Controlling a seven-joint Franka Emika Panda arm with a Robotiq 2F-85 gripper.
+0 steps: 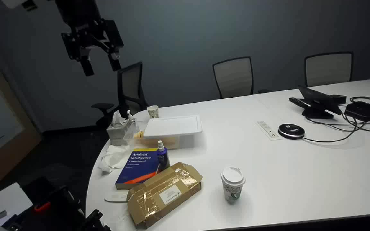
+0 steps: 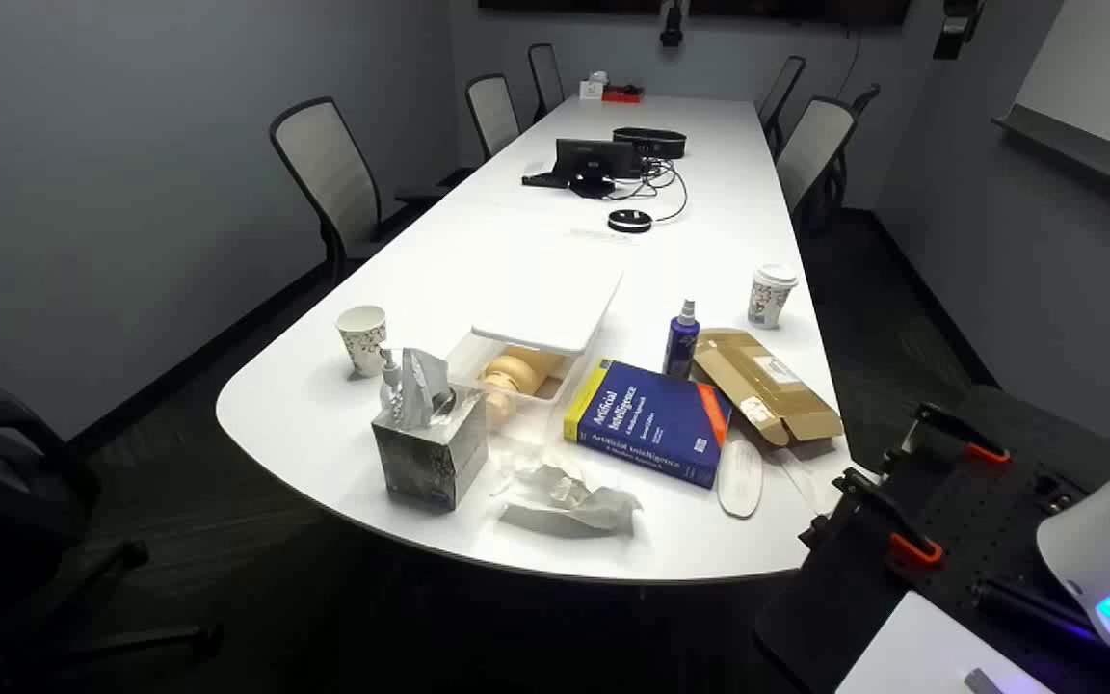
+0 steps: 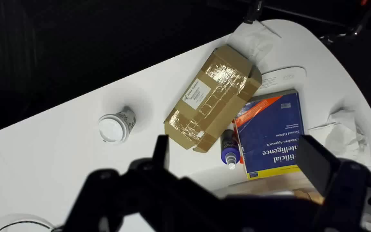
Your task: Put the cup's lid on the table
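Note:
The cup (image 1: 232, 193) is pale with a printed pattern and stands upright on the white table (image 1: 284, 173). The white round lid (image 1: 233, 175) sits on the cup's rim. The cup (image 2: 765, 305) and lid (image 2: 778, 275) also show near the table's edge, beyond the brown package. In the wrist view the lid (image 3: 111, 129) and cup (image 3: 128, 116) are at left of the jaws, on the bare table (image 3: 60, 154). My gripper (image 1: 101, 65) is open and empty, high above the table. Its spread fingers show in the wrist view (image 3: 236, 150), with nothing between them.
A brown package (image 1: 164, 194), a blue book (image 1: 138, 166) and a purple spray bottle (image 1: 162, 157) lie or stand beside the cup. A clear box with a white cover (image 1: 173, 125), a tissue box (image 2: 430, 448) and a lidless cup (image 2: 363, 339) stand farther off.

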